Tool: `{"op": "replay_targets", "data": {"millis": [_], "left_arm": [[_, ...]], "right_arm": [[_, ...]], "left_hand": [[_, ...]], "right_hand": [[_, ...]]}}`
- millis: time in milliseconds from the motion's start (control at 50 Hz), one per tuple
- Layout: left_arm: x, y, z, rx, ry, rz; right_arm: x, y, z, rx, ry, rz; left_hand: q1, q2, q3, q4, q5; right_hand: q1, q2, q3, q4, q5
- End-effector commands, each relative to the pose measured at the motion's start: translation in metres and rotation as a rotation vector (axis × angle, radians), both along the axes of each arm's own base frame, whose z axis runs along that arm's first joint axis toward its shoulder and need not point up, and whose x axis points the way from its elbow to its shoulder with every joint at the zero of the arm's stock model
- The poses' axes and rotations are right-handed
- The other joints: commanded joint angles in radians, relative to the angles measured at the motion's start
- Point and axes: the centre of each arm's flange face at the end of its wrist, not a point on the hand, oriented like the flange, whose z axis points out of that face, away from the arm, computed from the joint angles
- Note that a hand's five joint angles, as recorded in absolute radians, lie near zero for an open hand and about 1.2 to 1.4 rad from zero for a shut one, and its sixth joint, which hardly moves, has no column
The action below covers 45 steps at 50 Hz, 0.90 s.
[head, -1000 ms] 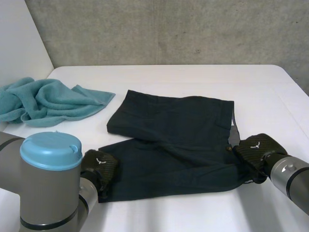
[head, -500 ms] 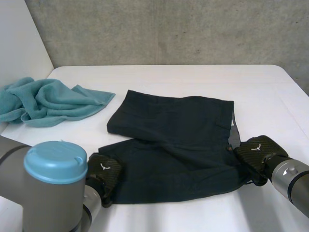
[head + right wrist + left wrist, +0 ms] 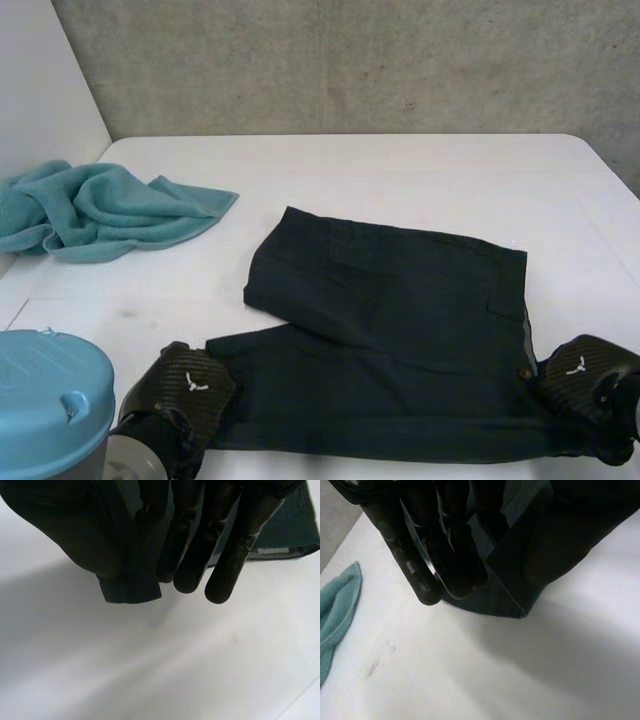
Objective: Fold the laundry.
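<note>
Dark shorts (image 3: 400,310), lying spread at near side of table (image 3: 400,170). Clamping near-left hem corner, fingers curled round cloth: left hand (image 3: 185,390). Pinching near-right waistband corner against thumb: right hand (image 3: 590,375). Advisable: raising both corners level, keeping edge taut. Lying well apart: teal towel (image 3: 100,210).

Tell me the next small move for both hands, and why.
Probably lift both near corners and carry them toward the far edge: the left hand and right hand each pinch a near corner of the dark shorts, which lie spread out.
</note>
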Motion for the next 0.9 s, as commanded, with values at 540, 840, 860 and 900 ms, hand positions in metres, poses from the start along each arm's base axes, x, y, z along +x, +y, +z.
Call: {"op": "replay_targets", "data": {"millis": [540, 840, 860, 900], "left_arm": [[-0.157, -0.241, -0.047, -0.659, 0.227, 0.036], [-0.168, -0.247, -0.066, -0.692, 0.263, 0.040], [-0.168, -0.246, -0.062, -0.691, 0.268, 0.043], [-0.166, -0.242, -0.047, -0.688, 0.298, 0.049]], "right_arm": [[0.062, -0.187, -0.043, -0.605, -0.286, -0.172], [0.063, -0.217, -0.036, -0.739, -0.314, -0.276], [0.062, -0.217, -0.031, -0.745, -0.328, -0.282], [0.059, -0.211, -0.011, -0.760, -0.379, -0.308]], "left_hand": [[0.270, 0.203, 0.209, 0.201, 0.269], [-0.952, -1.019, -1.012, -1.021, -0.952], [-0.952, -1.019, -1.012, -1.021, -0.952], [-0.952, -1.019, -1.012, -1.021, -0.952]], "right_hand": [[0.436, 0.224, 0.209, 0.209, 0.222], [-0.786, -0.998, -1.013, -1.013, -0.999], [-0.786, -0.998, -1.013, -1.013, -0.999], [-0.786, -0.998, -1.013, -1.013, -0.999]]}}
